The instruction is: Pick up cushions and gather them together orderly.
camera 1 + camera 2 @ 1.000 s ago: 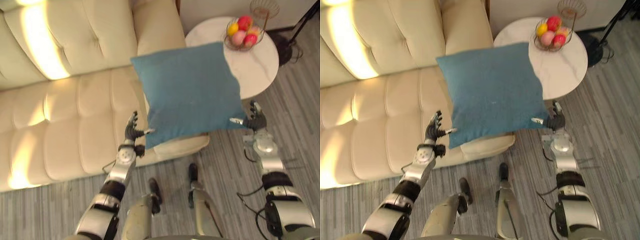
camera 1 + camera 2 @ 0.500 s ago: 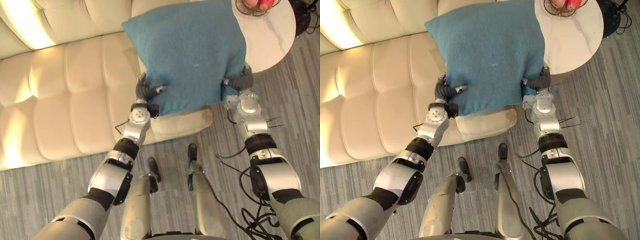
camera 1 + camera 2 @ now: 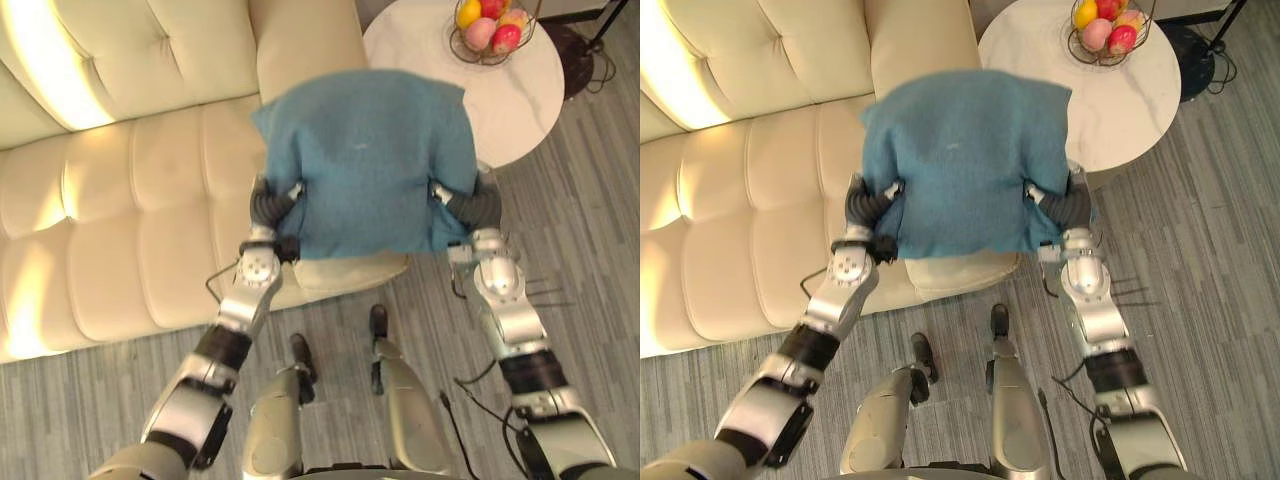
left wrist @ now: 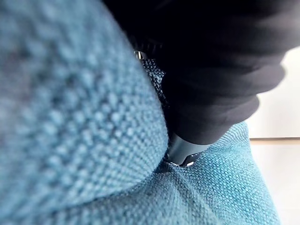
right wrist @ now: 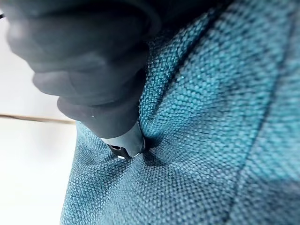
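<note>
The left hand (image 3: 268, 208) and right hand (image 3: 480, 207) had fingers clamped on opposite edges of the teal cushion (image 3: 370, 160), held up between them. A cream sofa (image 3: 120, 200) lay beyond the fingers.

Counts for you: one blue cushion (image 3: 370, 150). Two hands, one left hand (image 3: 268, 207) and one right hand (image 3: 478, 205). One cream sofa (image 3: 130, 190). One round white desk (image 3: 420, 50). One wire basket (image 3: 458, 45). Fruit that you can make out in the wire basket comes to five pieces: two red fruit (image 3: 506, 38), one yellow fruit (image 3: 467, 13), one pink fruit (image 3: 480, 33), one pale orange fruit (image 3: 515, 18). One dark stand base (image 3: 562, 45).
</note>
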### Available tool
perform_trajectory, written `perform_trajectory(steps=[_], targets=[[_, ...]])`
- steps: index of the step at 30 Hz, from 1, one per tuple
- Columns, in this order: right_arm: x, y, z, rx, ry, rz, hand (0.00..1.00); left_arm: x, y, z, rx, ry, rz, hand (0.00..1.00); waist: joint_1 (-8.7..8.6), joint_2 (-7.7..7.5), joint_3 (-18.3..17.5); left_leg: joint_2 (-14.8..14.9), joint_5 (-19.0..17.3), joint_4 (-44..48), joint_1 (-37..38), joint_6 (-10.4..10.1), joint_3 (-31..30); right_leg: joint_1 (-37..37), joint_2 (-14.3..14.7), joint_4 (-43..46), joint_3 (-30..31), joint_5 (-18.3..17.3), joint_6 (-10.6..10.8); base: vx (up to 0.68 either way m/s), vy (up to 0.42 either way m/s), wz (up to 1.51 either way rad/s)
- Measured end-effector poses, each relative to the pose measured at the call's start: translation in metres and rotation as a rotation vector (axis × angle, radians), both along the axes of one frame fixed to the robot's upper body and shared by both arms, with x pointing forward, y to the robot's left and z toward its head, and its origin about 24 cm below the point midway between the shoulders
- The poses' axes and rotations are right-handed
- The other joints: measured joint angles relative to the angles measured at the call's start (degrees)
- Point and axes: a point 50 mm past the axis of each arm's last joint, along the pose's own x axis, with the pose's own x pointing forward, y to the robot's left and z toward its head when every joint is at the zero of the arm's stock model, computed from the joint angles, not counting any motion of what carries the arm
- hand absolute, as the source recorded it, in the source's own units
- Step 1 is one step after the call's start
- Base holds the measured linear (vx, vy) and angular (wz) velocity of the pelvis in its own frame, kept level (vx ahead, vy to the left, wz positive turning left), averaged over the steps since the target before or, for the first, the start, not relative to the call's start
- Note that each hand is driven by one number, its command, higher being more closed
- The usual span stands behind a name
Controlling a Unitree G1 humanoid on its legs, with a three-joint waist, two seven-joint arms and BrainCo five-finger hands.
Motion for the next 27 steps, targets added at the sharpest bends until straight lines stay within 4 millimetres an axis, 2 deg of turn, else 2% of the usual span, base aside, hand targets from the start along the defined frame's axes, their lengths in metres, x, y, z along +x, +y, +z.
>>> perform_trajectory(steps=[3, 4, 6, 8, 10, 12, 13, 14, 15, 17, 19, 20, 21, 22, 23, 24, 25, 27], targets=[[-0.021, 0.003, -0.019, 0.024, 0.05, 0.024, 1.0, -0.034, 0.006, -0.022, -0.005, 0.06, 0.002, 1.0, 0.26, 0.17, -3.9, -0.6, 0.6, -2.8, 3.2, -0.1, -0.5, 2.8, 0.0, -1.0, -0.4, -0.4, 0.5, 0.1, 0.005, 0.13], [-0.025, 0.004, -0.022, 0.025, 0.056, 0.028, 1.0, -0.041, 0.007, -0.024, -0.003, 0.066, 0.003, 1.0, 0.33, 0.11, -4.1, -0.6, 0.6, -3.3, 4.3, -0.1, -0.5, 3.8, -0.1, -1.1, -0.4, -0.6, 0.8, 0.07, 0.016, 0.09], [-0.039, 0.01, -0.031, 0.053, 0.082, 0.05, 1.0, -0.064, 0.016, -0.032, -0.016, 0.093, 0.025, 1.0, 0.82, -0.03, -6.9, -1.3, 0.6, -4.2, 6.2, 0.0, 0.0, 4.8, -0.2, -1.1, 0.7, -0.8, 1.0, 0.03, 0.051, -0.08], [-0.046, 0.015, -0.037, 0.076, 0.095, 0.069, 1.0, -0.074, 0.02, -0.035, -0.026, 0.1, 0.05, 1.0, 2.06, -0.26, -7.9, -1.4, 0.5, -4.6, 7.6, 0.0, 1.5, 5.2, -0.5, -1.0, 2.3, -0.8, 1.1, 0.0, 0.06, -0.29], [-0.049, 0.017, -0.04, 0.085, 0.107, 0.078, 1.0, -0.077, 0.023, -0.037, -0.026, 0.103, 0.061, 1.0, 2.3, -0.26, -7.9, -1.6, 0.2, -3.0, 7.6, 0.6, 1.8, 5.3, -1.1, 0.3, 2.4, -1.0, 1.5, -0.08, 0.053, -0.09], [-0.048, 0.017, -0.042, 0.087, 0.116, 0.075, 1.0, -0.077, 0.023, -0.037, -0.025, 0.103, 0.054, 1.0, 2.27, -0.34, -7.9, -1.8, -0.2, -0.7, 6.6, 1.3, 1.5, 4.0, -1.6, 3.6, 2.8, -1.2, 3.2, -0.17, 0.058, 0.16], [-0.048, 0.017, -0.043, 0.088, 0.12, 0.072, 1.0, -0.076, 0.023, -0.036, -0.018, 0.098, 0.051, 1.0, 1.8, -0.41, -7.8, -1.3, 0.1, 0.1, 5.2, 2.8, 1.2, 1.7, -2.2, 12.4, 4.2, -7.2, 4.0, -0.19, -0.01, 0.53], [-0.048, 0.017, -0.045, 0.09, 0.127, 0.069, 1.0, -0.075, 0.023, -0.036, -0.015, 0.1, 0.048, 1.0, 1.32, -0.59, -7.9, -1.5, 0.3, 1.3, 4.6, 3.1, -0.5, -0.3, -2.4, 23.7, 4.7, -12.9, 2.2, -0.21, -0.099, 0.87], [-0.048, 0.017, -0.048, 0.088, 0.14, 0.066, 1.0, -0.075, 0.023, -0.039, -0.012, 0.11, 0.045, 1.0, 1.29, -0.82, -8.0, -1.7, 0.7, 2.2, 3.9, 3.1, -2.8, 0.1, -2.5, 33.9, 5.1, -17.3, 3.8, -0.14, -0.106, 0.83], [-0.048, 0.017, -0.051, 0.085, 0.148, 0.064, 1.0, -0.075, 0.023, -0.038, -0.011, 0.11, 0.043, 1.0, 1.96, -1.37, -8.5, -2.0, 2.0, 3.4, 1.7, 2.5, -6.0, 3.3, -2.3, 40.3, 5.9, -21.1, 5.2, -0.18, -0.175, 0.92], [-0.045, 0.019, -0.049, 0.076, 0.135, 0.073, 1.0, -0.072, 0.022, -0.035, -0.011, 0.096, 0.04, 1.0, 3.23, -1.89, -9.0, -2.3, 6.1, 2.7, -3.2, 1.1, -10.1, 7.0, -0.3, 32.8, 5.8, -26.2, 3.0, -0.28, -0.274, 1.02], [-0.043, 0.018, -0.045, 0.063, 0.121, 0.077, 1.0, -0.071, 0.021, -0.035, -0.018, 0.093, 0.04, 1.0, 3.78, -0.79, -9.7, -1.4, 9.6, 0.6, -6.5, -0.1, -12.5, 7.6, 1.5, 25.5, 4.9, -27.5, 1.8, -0.3, -0.25, 0.69], [-0.041, 0.017, -0.044, 0.053, 0.118, 0.078, 1.0, -0.071, 0.021, -0.035, -0.022, 0.094, 0.041, 1.0, 3.93, 0.22, -10.1, -0.7, 11.6, -1.1, -8.0, -0.9, -13.8, 7.7, 2.6, 22.0, 3.9, -27.4, 0.7, -0.31, -0.23, 0.61], [-0.038, 0.015, -0.046, 0.039, 0.126, 0.077, 1.0, -0.072, 0.019, -0.036, -0.031, 0.099, 0.042, 1.0, 4.09, 2.13, -9.8, 1.0, 14.2, -4.4, -8.2, -1.4, -15.6, 7.8, 4.9, 19.5, 2.1, -25.0, -0.8, -0.35, -0.219, 0.5], [-0.036, 0.013, -0.056, 0.035, 0.169, 0.065, 1.0, -0.074, 0.02, -0.038, -0.033, 0.112, 0.044, 1.0, 4.43, 2.58, -9.9, 3.0, 14.0, -8.6, -7.1, -1.3, -15.0, 8.0, 6.5, 19.0, 0.1, -23.5, -2.1, -0.33, -0.198, 0.71], [-0.037, 0.01, -0.064, 0.032, 0.208, 0.043, 1.0, -0.075, 0.017, -0.04, -0.042, 0.127, 0.036, 1.0, 4.32, 2.23, -9.8, 3.9, 10.7, -10.6, -6.0, -1.2, -12.2, 8.6, 6.2, 18.3, -1.7, -22.6, -3.2, -0.32, -0.191, 0.8], [-0.037, 0.007, -0.066, 0.028, 0.217, 0.033, 1.0, -0.075, 0.015, -0.041, -0.055, 0.13, 0.027, 1.0, 4.04, 2.13, -9.7, 4.2, 8.5, -10.0, -6.2, -1.4, -9.9, 8.8, 5.7, 17.8, -2.8, -22.3, -3.6, -0.31, -0.143, 0.92], [-0.037, -0.005, -0.07, 0.024, 0.236, -0.018, 1.0, -0.076, 0.004, -0.042, -0.069, 0.137, -0.026, 1.0, 2.66, 2.01, -9.7, 4.4, 7.5, -1.8, -8.4, -0.2, -1.1, 8.8, 2.2, 16.1, -6.8, -20.5, -4.3, -0.32, -0.075, 0.96]])
